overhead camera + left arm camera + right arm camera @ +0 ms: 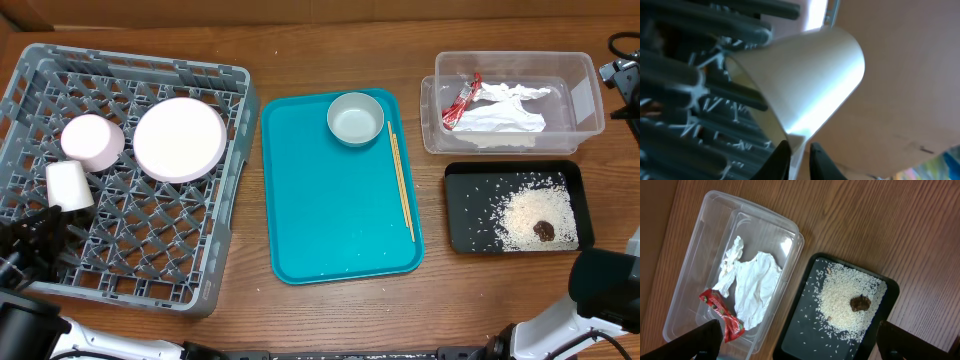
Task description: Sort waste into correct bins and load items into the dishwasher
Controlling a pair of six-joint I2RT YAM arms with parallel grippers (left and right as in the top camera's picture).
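Overhead: the grey dish rack (150, 230) at left holds the large plate (180, 140), a pinkish bowl (92, 140) and the small cup (68, 185). The left gripper (45, 218) sits at the rack's left edge, right at the cup's near end, so the cup lies directly ahead of it, towards the pinkish bowl. One small bowl (355, 118) is on the teal tray (330, 220) with chopsticks (401, 180) beside it, not yet loaded. The waste looks sorted: red wrapper (460, 100) and napkin (505, 112) in the clear tub (590, 100), rice (535, 215) and brown lump (543, 230) in the black tray (465, 225).

Left wrist: the cup fills the frame, tipped, open end towards the camera and body pointing away, rack bars behind it. Two fingers (781, 162) straddle the rim wall with only a narrow gap between them. The view is too close to tell whether they pinch it or stand free of it.

Right wrist: the right gripper (795, 335) is spread wide with nothing in it, above where tub and black tray meet.

Likely next: free the cup and back out along its long axis, away from the pinkish bowl, so the rim isn't dragged. Then the small bowl, which lies across the rack to the right, roughly between both arms — neither is clearly nearer.
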